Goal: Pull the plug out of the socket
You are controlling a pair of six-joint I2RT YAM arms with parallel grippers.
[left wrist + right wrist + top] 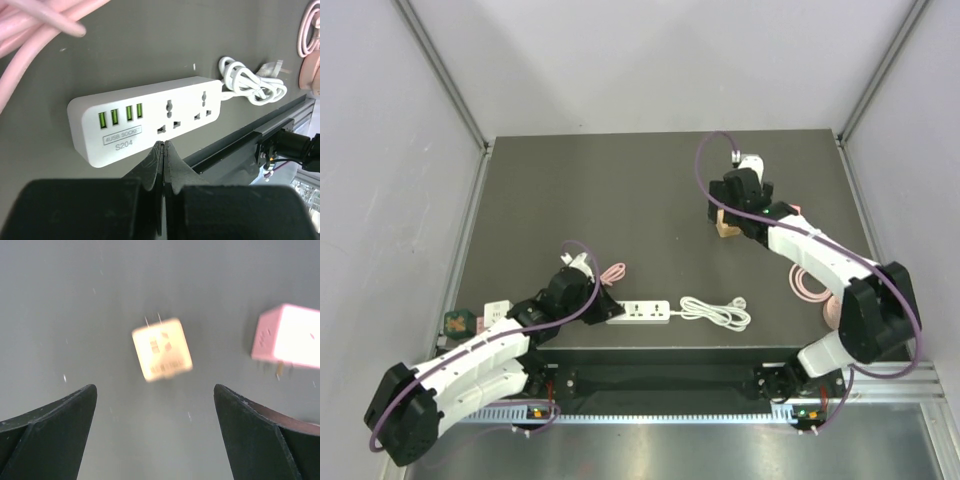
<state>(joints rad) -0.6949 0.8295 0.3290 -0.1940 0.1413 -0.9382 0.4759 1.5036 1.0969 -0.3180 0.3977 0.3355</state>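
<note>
Lying apart: one socket strip [150, 117], two plugs [161, 349] [287, 337]; left jaws closed, right jaws open.

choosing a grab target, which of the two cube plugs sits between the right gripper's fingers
The cream plastic cube plug, centred under the open right gripper; the pink plastic cube plug lies off beyond one finger.

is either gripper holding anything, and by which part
Nothing: left gripper shut empty by the power strip; right gripper open over the cream plug.
</note>
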